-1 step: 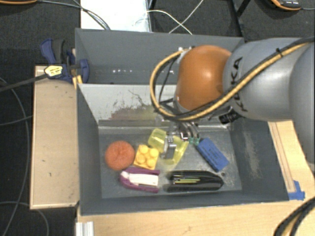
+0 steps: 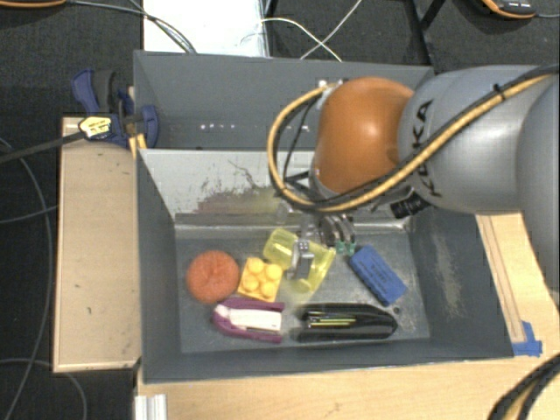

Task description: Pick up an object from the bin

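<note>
Over the middle of the bin (image 2: 166, 234) floor, the arm (image 2: 490, 138) reaches in from the right, its orange wrist cover (image 2: 363, 134) held high and the gripper (image 2: 304, 256) pointing straight down onto a translucent yellow cup (image 2: 280, 245). Whether the gripper is clenched or released cannot be told. Six things lie in the bin, one of each: nearest, a flat black case (image 2: 346, 322) and a purple-and-white tube (image 2: 249, 320) end to end along the front wall; behind them an orange fuzzy ball (image 2: 213, 276), a yellow studded block (image 2: 262, 280) and a blue block (image 2: 378, 274); farthest, the cup, just beside the yellow block.
</note>
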Motion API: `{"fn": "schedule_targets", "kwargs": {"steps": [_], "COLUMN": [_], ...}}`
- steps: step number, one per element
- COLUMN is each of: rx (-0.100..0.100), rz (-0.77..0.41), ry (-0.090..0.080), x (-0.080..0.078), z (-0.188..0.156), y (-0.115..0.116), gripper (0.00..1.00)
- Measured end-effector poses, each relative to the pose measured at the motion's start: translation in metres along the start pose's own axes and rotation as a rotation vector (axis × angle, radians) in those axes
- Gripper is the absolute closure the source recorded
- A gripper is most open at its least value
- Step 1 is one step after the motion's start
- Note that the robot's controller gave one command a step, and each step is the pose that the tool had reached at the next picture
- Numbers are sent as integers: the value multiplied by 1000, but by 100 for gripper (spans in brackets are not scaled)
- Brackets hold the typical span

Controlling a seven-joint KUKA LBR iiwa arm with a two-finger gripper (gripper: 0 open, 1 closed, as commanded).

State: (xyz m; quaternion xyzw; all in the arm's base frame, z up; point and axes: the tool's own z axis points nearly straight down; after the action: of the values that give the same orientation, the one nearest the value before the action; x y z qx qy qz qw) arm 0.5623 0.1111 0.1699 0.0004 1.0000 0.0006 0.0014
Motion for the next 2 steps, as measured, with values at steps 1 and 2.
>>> {"fn": "schedule_targets", "kwargs": {"steps": [1,2], "rx": [-1,0], "rz": [-555,-514], "ry": [4,-11], "x": [18,10], "z": [96,6], "y": [23,24], "gripper": [0,0]}}
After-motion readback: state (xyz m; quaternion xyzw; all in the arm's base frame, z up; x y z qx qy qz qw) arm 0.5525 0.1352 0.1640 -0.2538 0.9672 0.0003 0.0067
